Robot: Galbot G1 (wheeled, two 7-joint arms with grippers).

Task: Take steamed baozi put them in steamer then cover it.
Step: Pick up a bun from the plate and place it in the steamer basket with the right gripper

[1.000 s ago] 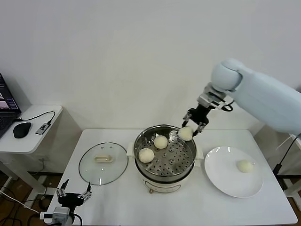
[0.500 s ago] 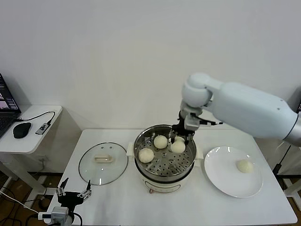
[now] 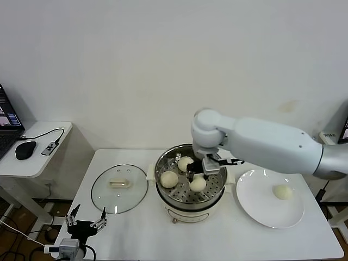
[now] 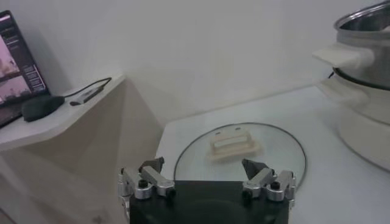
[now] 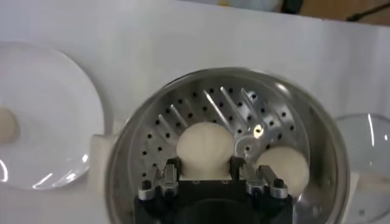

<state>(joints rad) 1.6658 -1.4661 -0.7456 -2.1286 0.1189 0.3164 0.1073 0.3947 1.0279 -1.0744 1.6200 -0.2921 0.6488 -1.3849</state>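
White tabletop (image 3: 136,228) against a plain pale wall. Near the front left corner the left gripper (image 3: 85,224) is parked above the tabletop, jaws spread wide on nothing. Beside it, toward the left edge, lies the round clear glass cover with steel rim and cream handle (image 3: 119,187). At the table's centre stands the large shiny steel steamer with perforated tray (image 3: 209,190); the right gripper (image 3: 197,177) is lowered inside, jaws closed on a smooth cream-white steamed baozi (image 5: 204,146) at tray level. Two further buns (image 3: 169,179) (image 3: 186,163) sit on the tray, left and rear. Toward the right edge, a flat white plate (image 3: 261,209) holds the fourth bun (image 3: 283,191).

Judged step: releasing the third bun. Good practice is to part the jaws only once the bun sits on the tray, then rise straight up, clear of neighbouring buns and the pot rim.
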